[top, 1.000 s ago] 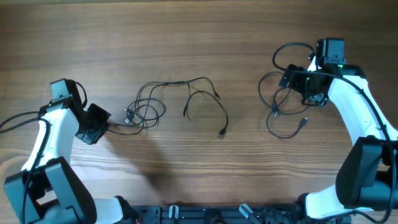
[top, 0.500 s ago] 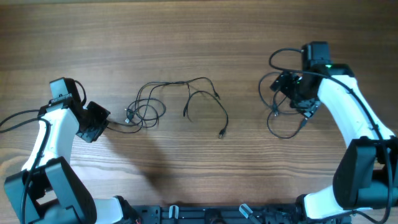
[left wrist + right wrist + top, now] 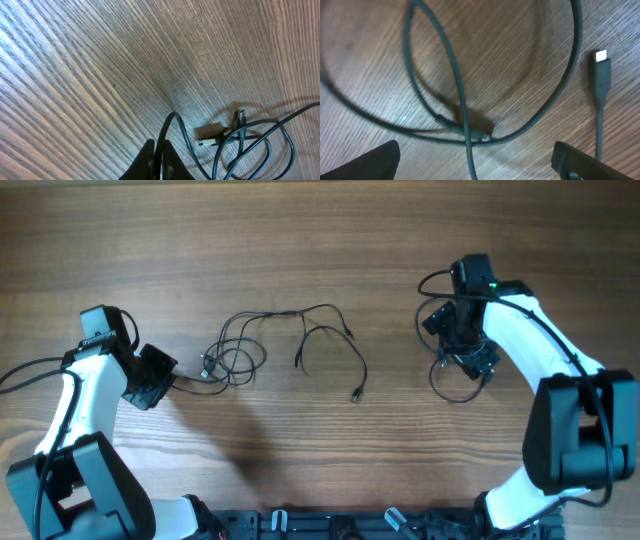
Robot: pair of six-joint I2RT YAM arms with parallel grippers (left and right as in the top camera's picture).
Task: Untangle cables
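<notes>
Two groups of thin black cables [image 3: 300, 330] lie on the wooden table [image 3: 300, 240]. The middle tangle [image 3: 235, 358] is the wider spread. It has small overlapping loops bunched at its left end, then broader arcs running off to the right, and one strand ends in a loose plug [image 3: 356, 394] at the tangle's lower right. The left gripper [image 3: 180, 383] sits at the tangle's left edge, its jaws closed on a single cord [image 3: 198, 385] that leads out of the bunched loops. In the left wrist view the two dark fingertips [image 3: 150, 157] press together at the bottom edge. That cord rises from between them and curves right into the loops, where two small connectors [image 3: 210, 142] lie on the wood, one flat and one angled upward just beside it.

Well to the right of the middle tangle, and apart from it, lies the second bundle [image 3: 450, 385] — a few loose rings of cord. The right gripper [image 3: 462, 345] hangs over this bundle, pointing down, with its jaws spread wide and nothing held. Its wrist view is close and somewhat blurred. It shows one finger [image 3: 375, 160] at each bottom corner, and between them crossing cords lie flat on the wood. A pale-tipped plug [image 3: 601, 67] rests off to one side. Whether either finger touches a cord cannot be told.
</notes>
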